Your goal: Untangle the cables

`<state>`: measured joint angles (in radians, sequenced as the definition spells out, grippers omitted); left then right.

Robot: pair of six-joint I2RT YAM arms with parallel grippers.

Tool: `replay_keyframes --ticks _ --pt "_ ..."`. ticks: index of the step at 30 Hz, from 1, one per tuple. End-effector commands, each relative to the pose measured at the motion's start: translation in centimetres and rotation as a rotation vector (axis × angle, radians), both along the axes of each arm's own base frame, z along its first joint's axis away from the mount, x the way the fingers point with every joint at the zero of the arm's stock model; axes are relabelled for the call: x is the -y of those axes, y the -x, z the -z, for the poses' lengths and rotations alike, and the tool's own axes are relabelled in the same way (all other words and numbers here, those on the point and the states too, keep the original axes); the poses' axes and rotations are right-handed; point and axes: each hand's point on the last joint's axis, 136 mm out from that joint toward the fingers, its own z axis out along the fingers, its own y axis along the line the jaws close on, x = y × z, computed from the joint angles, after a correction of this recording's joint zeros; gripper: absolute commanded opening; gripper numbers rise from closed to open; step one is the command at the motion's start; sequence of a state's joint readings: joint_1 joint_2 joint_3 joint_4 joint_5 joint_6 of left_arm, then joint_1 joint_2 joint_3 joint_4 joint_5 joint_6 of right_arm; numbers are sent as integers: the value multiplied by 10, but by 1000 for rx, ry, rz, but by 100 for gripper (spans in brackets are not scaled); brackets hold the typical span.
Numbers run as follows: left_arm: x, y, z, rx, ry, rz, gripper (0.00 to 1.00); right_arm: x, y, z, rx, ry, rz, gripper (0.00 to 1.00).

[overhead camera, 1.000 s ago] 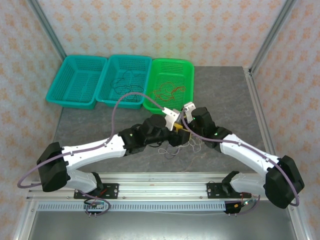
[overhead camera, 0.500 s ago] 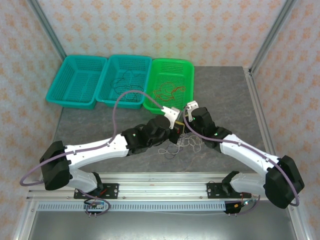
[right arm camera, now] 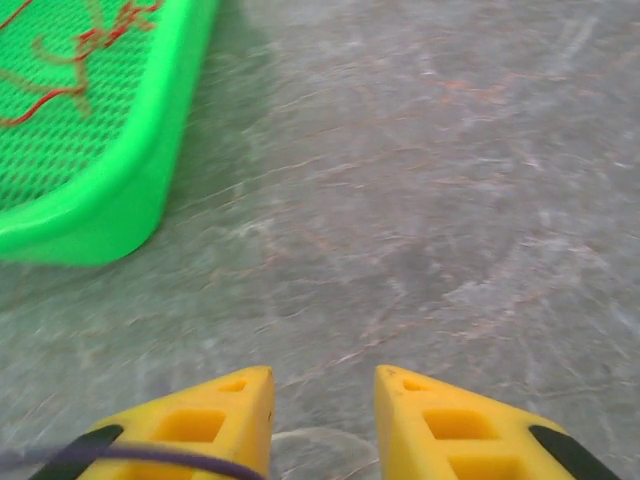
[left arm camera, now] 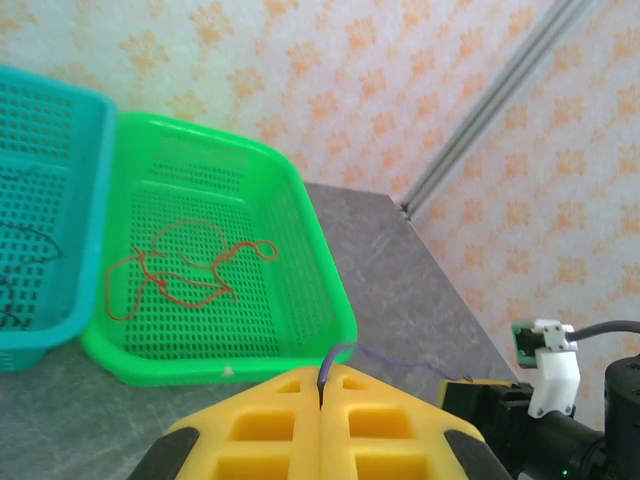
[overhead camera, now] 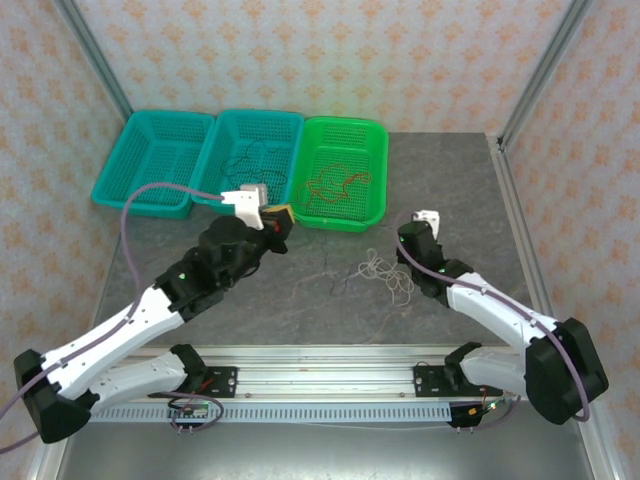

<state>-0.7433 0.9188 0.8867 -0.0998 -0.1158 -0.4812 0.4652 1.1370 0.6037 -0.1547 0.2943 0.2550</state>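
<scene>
Top external view, the first observer asks: how much of the untangling looks done?

The second answers that it seems well over half. A red-orange cable point(overhead camera: 335, 183) lies alone in the green basket point(overhead camera: 340, 224), and a dark cable point(overhead camera: 250, 160) lies in the middle teal basket point(overhead camera: 262, 113). The pale cable point(overhead camera: 385, 275) sits in a loose heap on the bench point(overhead camera: 460, 190), well apart from the baskets, so it has yet to be put away.

And the left fingers point(left arm camera: 260, 430)?

The second says the left wrist view shows them pressed together, pinching a thin dark-purple strand point(left arm camera: 385, 357). It comes out at their tips and trails off to the right over the bench. The fingers hang just in front of the green basket, near its teal neighbour. By his judgement this strand is already free of the pale heap and is bound for a basket.

And the right fingers point(right arm camera: 210, 410)?

Spread apart and holding nothing, he replies, low over bare bench. A pale loop shows at the bottom of the gap between them, so the pale cable lies just beneath and near them. He judges it the last piece to lift.
</scene>
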Motion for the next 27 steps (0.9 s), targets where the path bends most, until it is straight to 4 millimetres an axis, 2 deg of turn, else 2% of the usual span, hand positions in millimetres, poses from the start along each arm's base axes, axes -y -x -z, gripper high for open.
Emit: replay_keyframes --ticks 1,2,6,9,10,12,13,15,17,20,25,27 --pt "-33 3 8 -33 -59 -101 0 38 14 13 -31 -47 217 32" --pt "-41 3 7 -38 -61 -126 0 45 17 16 -31 -71 259 35" --pt "-62 4 -4 -23 -35 -179 0 69 28 32 -58 -192 412 59" --pt "-52 1 -24 7 3 -121 0 60 24 32 -35 -268 358 64" --pt "-45 0 -31 13 8 -86 0 48 19 28 -24 -302 285 65" --pt "-30 -3 -46 14 13 -25 0 -5 5 5 29 -415 -30 67" --pt "-27 -5 -51 12 13 -19 0 -23 3 -8 67 -446 -132 68" --pt "-24 -11 -62 26 14 -21 0 -65 9 -38 157 -452 -363 69" --pt "-21 -14 -70 41 12 -18 0 -99 20 -52 206 -390 -536 73" --pt "-16 -17 -76 42 7 0 0 -132 30 -50 182 -320 -652 78" --pt "-14 -16 -82 41 24 8 0 -174 34 -15 83 -388 -748 77" --pt "-17 -14 -86 45 20 1 0 -177 32 0 95 -357 -756 77"
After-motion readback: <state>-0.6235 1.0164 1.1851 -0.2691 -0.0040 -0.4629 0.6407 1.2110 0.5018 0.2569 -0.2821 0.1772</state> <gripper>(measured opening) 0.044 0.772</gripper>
